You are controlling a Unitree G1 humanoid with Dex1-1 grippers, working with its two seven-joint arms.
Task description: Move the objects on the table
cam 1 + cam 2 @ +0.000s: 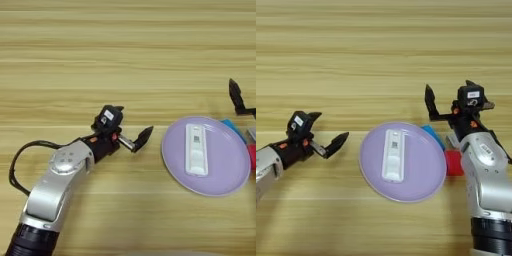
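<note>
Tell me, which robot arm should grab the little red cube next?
Probably the right. The right gripper hangs open just beyond the small red cube, on the right of the round lilac plate. The left gripper sits across the plate, farther away.

text: none legible | white bar (393,155): small printed label, unreadable

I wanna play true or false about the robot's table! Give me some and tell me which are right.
1. The white bar lies on the lilac plate. True.
2. The red cube sits on the plate. False: it is on the table, at the plate's right edge.
3. The left gripper holds the bar. False: it is open, left of the plate.
4. The right gripper is open, beyond the plate's right side. True.
</note>
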